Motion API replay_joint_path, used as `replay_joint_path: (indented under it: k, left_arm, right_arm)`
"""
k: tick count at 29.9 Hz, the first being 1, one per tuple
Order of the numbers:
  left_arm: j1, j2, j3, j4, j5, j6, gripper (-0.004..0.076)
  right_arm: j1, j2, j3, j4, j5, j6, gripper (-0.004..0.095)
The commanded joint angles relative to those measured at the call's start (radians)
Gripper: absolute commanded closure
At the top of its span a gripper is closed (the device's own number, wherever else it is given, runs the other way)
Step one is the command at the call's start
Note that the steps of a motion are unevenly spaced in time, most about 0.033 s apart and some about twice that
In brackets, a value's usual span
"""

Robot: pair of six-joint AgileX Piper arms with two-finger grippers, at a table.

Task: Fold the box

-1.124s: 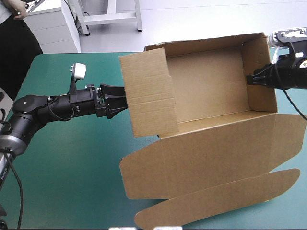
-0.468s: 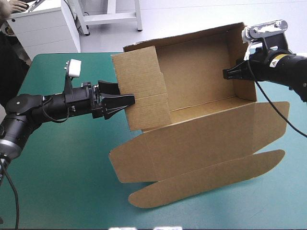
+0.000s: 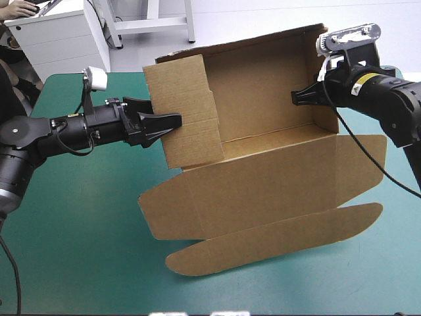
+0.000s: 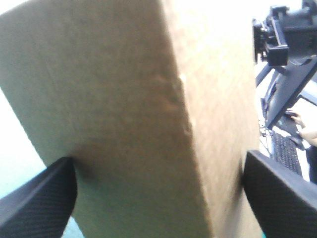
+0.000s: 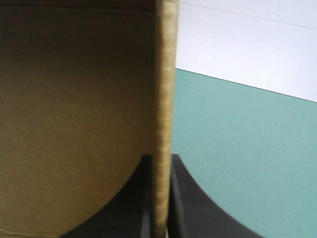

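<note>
The brown box (image 3: 263, 125), an open tray on the teal-green tabletop (image 3: 79, 250), lies with its long axis between the arms, the right claw (image 3: 301, 97) clamped on its right end, the left claw (image 3: 172, 122) spread apart astride its left end.

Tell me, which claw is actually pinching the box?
The right claw: it is shut on the box at its end wall. The left claw stands open around the opposite wall.

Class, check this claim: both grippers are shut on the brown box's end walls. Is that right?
Not quite. The right gripper is shut on the box's right end wall, but the left wrist view shows the left gripper open, its fingers wide apart at the left end wall.
</note>
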Motion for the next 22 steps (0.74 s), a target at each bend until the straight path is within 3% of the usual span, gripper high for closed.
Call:
replay_joint_path:
  k: [1, 6, 14, 22]
  left_arm:
    - [-0.004, -0.031, -0.100, 0.022, -0.026, -0.101, 0.0076]
    - [-0.057, -0.027, -0.207, 0.242, -0.104, -0.277, 0.0110]
    - [-0.312, -0.008, -0.301, 0.670, -0.294, -0.631, 0.0193]
    - [-0.478, 0.064, -0.365, 1.143, -0.333, -1.051, 0.0248]
  right_arm:
    - [0.008, -0.027, -0.026, -0.005, -0.109, 0.032, 0.0904]
    - [0.008, -0.015, -0.026, -0.005, -0.126, 0.044, 0.0904]
    - [0.008, 0.000, -0.026, -0.009, -0.165, 0.065, 0.0905]
    - [0.008, 0.017, -0.026, -0.009, -0.190, 0.132, 0.0904]
